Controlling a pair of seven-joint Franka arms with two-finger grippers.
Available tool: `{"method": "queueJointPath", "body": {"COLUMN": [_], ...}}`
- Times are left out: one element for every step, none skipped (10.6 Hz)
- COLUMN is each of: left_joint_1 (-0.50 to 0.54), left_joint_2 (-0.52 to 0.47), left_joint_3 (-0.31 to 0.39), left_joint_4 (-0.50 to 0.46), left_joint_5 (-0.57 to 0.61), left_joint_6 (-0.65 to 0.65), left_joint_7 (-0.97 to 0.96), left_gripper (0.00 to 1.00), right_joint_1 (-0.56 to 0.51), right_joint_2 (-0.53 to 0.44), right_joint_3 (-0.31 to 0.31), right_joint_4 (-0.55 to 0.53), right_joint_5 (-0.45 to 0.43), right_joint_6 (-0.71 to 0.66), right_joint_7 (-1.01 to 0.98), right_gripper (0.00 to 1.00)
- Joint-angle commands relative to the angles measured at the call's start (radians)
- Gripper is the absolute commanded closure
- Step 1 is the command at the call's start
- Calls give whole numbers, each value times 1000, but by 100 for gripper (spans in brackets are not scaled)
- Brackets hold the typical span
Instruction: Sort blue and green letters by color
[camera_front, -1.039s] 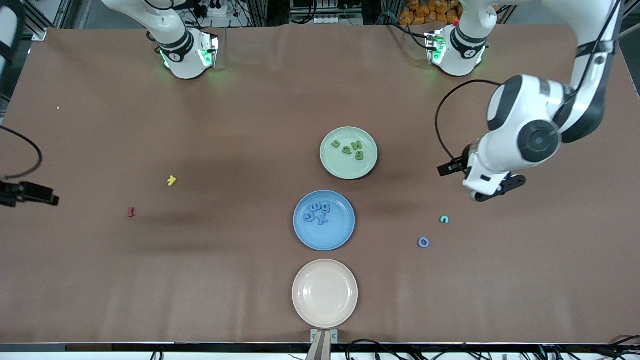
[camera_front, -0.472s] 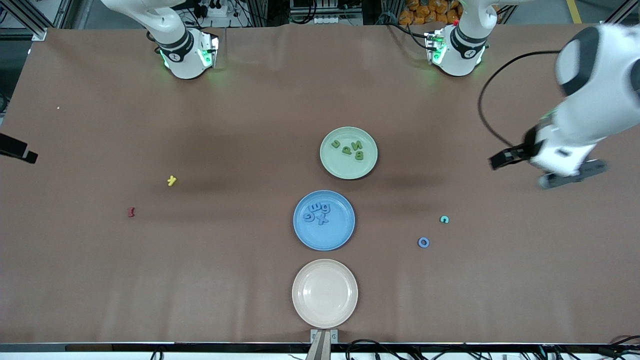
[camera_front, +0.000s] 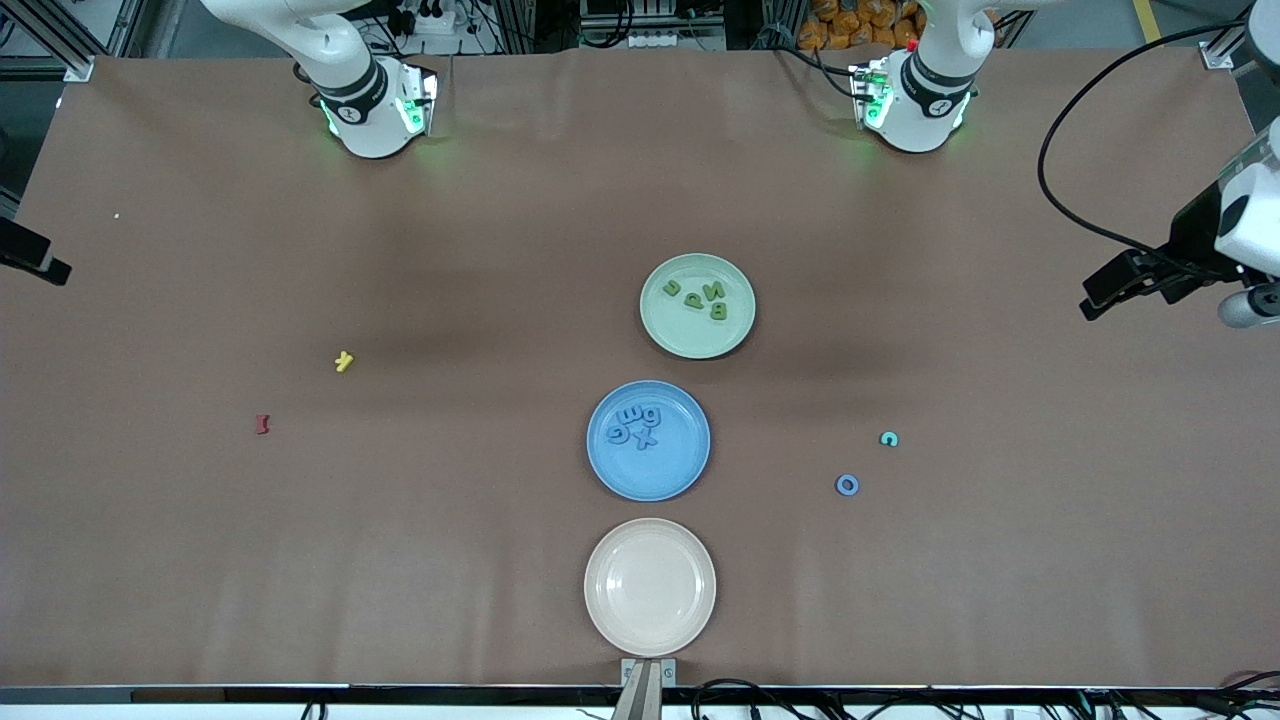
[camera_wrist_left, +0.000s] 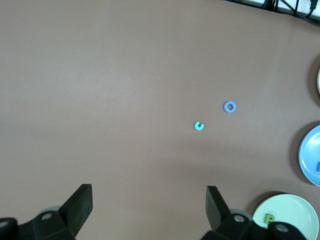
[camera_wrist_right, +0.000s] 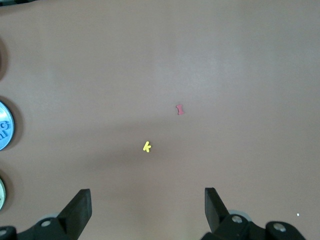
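Front view — green plate (camera_front: 742, 335) letters (camera_front: 706, 297) read B, N, P.

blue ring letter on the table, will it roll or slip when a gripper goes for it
The blue ring letter lies flat on the table, so it probably will not roll. It looks small, chunky and stiff, likely light. Being so low, it may skid when the fingers close.

You see the left gripper (camera_wrist_left: 149, 212) with jaws spread wide, high over bare brown tabletop (camera_wrist_left: 100, 75). Past it lie a blue O (camera_wrist_left: 230, 106) and a teal letter (camera_wrist_left: 199, 126), close together, not touching. Green plate (camera_wrist_left: 295, 210) holds a green letter (camera_wrist_left: 270, 218); blue plate (camera_wrist_left: 310, 155) beside it.
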Motion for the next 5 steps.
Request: {"method": "queueJointPath", "body": {"left_joint_1": [-5, -12, -15, -19, -22], "left_joint_2": [-14, -5, 2, 2, 2], "left_joint_3": [20, 20, 14, 10, 1], "left_joint_4": [55, 110, 158, 183, 185], "left_joint_5": [-9, -8, -2, -1, -11], "left_joint_6": [-62, -111, -194, -236, -239], "left_joint_7": [101, 136, 144, 146, 144], "left_gripper": [0, 0, 0, 0, 0], "right_joint_1": [-140, -210, -221, -232, -232], "right_joint_2": [-47, -50, -62, -61, -61], "right_joint_3": [193, 308, 370, 424, 440], "right_joint_4": [-44, -43, -45, -50, -68], "right_joint_5": [-44, -91, -152, -163, -164], "right_joint_6": [18, 15, 14, 11, 12], "right_joint_7": [10, 13, 17, 25, 54], "right_gripper": [0, 0, 0, 0, 0]}}
